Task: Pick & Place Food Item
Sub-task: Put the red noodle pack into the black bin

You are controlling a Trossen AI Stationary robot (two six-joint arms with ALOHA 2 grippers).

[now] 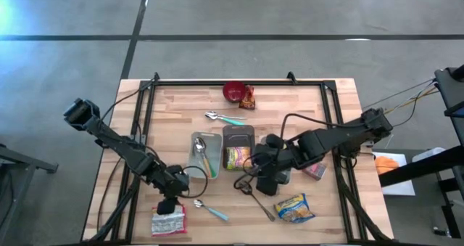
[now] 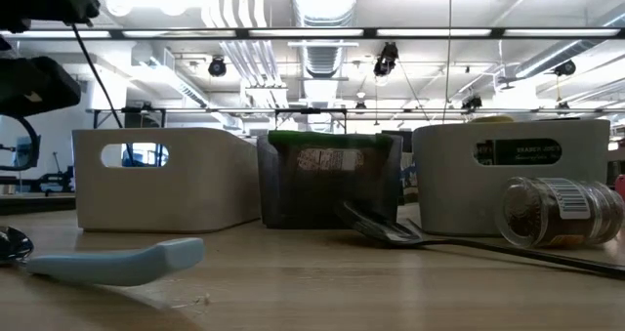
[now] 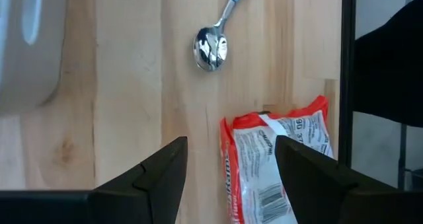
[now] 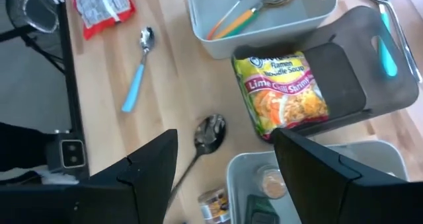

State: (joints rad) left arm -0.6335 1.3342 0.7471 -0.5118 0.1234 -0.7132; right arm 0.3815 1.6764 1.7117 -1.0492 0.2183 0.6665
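A red-and-white noodle packet (image 1: pixel 169 220) (image 3: pixel 277 164) lies flat near the table's front edge, left of the middle. My left gripper (image 1: pixel 168 202) (image 3: pixel 231 178) hovers open just above it, its fingers over the packet's far end without touching. A yellow ramen packet (image 1: pixel 237 157) (image 4: pixel 284 92) leans inside a dark bin (image 1: pixel 238 136) (image 2: pixel 327 180). My right gripper (image 1: pixel 264 179) (image 4: pixel 228 178) hangs open and empty above the table, to the right of that bin. Another yellow packet (image 1: pixel 293 207) lies flat at the front right.
A white bin (image 1: pixel 206 153) with utensils stands left of the dark bin; another white bin (image 4: pixel 310 178) sits under my right arm. Loose spoons (image 1: pixel 209 210) (image 1: pixel 225 118) (image 4: pixel 210 133), a jar (image 2: pixel 557 212), a red bowl (image 1: pixel 233 91) and a small red packet (image 1: pixel 249 97) are scattered.
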